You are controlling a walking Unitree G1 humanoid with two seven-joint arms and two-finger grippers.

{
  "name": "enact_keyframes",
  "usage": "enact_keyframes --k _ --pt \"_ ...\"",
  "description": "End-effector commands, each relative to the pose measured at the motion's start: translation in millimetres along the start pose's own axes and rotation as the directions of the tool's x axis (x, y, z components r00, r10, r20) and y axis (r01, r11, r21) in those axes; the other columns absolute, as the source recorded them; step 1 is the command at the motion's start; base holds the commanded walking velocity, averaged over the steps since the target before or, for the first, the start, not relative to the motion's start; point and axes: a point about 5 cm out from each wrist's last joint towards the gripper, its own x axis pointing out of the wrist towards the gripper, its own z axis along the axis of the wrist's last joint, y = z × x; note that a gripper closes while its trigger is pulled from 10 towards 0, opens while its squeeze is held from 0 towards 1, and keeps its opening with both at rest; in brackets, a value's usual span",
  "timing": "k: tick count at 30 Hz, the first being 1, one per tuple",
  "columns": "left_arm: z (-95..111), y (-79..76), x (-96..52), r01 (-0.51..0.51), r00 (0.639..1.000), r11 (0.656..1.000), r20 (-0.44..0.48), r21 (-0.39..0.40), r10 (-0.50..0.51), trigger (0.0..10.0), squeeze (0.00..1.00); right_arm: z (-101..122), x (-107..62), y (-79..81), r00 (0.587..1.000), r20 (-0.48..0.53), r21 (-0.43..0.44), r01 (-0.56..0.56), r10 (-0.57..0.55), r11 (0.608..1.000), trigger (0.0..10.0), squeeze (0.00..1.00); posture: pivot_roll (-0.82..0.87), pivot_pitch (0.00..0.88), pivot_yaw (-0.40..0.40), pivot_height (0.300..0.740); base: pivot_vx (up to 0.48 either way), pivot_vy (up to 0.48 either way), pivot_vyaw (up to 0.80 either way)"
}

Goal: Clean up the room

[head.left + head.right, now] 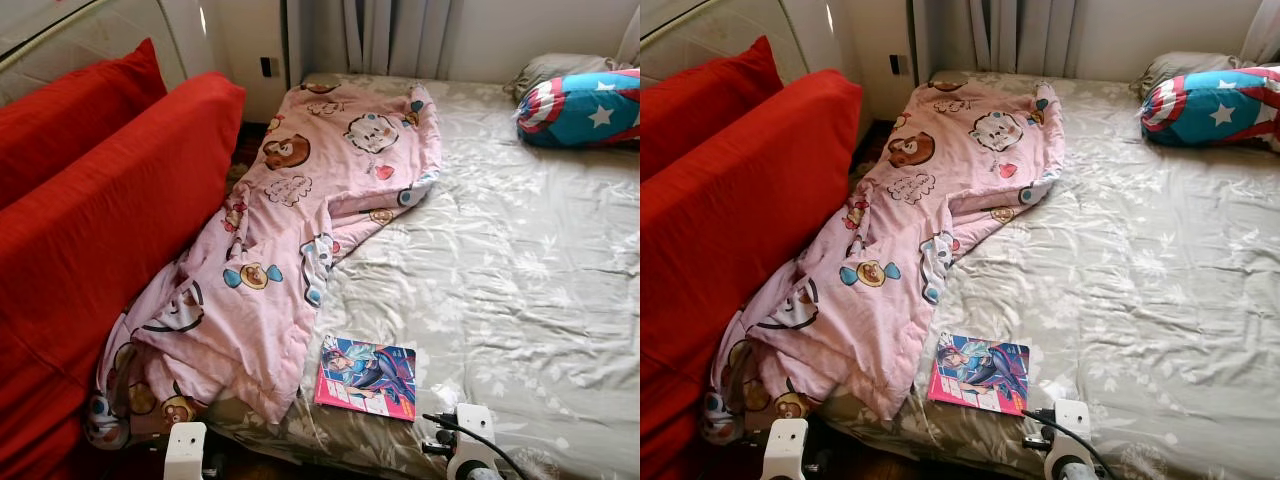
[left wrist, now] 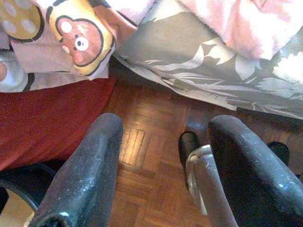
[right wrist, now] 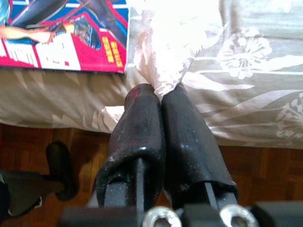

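Both wrists sit low at the foot edge of the bed [image 1: 520, 300]. Left end effector [image 2: 163, 175] hangs over the parquet floor [image 2: 147, 156], fingers [image 2: 90, 175] spread wide, nothing between them. Right end effector [image 3: 163, 142] is closed and empty above the grey floral bedsheet [image 3: 156, 56] at the mattress edge, fingertips not touching the cloth.

Just beyond the right wrist: comic book [image 1: 366, 376], red/blue cover, lying flat on the sheet near the foot edge, just beside the blanket's lower corner.

Pink cartoon-print blanket [image 1: 300, 220] runs crumpled along the robot's left side of the bed, from the foot corner, where it hangs over the edge, up to the far end.

Left of it, two big red cushions [image 1: 90, 230], blanket edge against the nearer one.

Far right corner: star-and-stripe pillow [image 1: 585, 108] on the sheet, grey pillow [image 1: 550, 70] behind it, touching. Curtains [image 1: 400, 35] behind the bed.
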Motion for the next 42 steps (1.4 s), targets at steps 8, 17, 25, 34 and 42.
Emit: enact_keyframes --k 8,17,25,34,42 --pt "5.3 -5.0 3.6 -0.005 1.0 0.999 -0.02 -0.035 0.004 10.0 0.0 -1.2 1.1 1.3 0.999 -0.04 -0.001 -0.005 0.004 1.0 10.0 0.0 -0.07 0.092 0.011 0.74 0.0 0.0 0.0" --pt "-2.1 3.0 1.3 -0.03 0.998 0.998 -0.051 -0.047 0.027 10.0 0.0 -9.0 -1.6 -8.0 0.997 -0.078 -0.003 0.021 -0.021 1.0 10.0 0.0 -0.05 0.101 0.004 0.74 0.0 0.0 0.0" --pt "-8.2 -1.2 -0.8 -0.045 0.997 0.996 -0.059 -0.082 0.041 10.0 0.0 -17.0 -6.0 -20.4 0.995 -0.1 -0.052 0.014 -0.019 0.999 10.0 0.0 -0.04 0.139 -0.019 0.74 0.0 0.0 0.7" --pt "-23.0 -1.7 -6.8 -0.077 0.994 0.993 -0.086 -0.092 0.07 10.0 0.0 -7.6 -11.9 -60.8 0.993 -0.103 -0.078 0.054 -0.062 0.995 10.0 0.0 -0.06 0.162 -0.016 0.74 0.0 0.0 0.8" --pt "-27.8 -4.5 -8.9 -0.07 0.994 0.994 -0.092 -0.089 0.062 10.0 0.0 -12.0 -13.6 -62.8 0.991 -0.117 -0.089 0.056 -0.067 0.994 10.0 0.0 -0.06 0.16 -0.014 0.74 0.0 0.0 0.8"
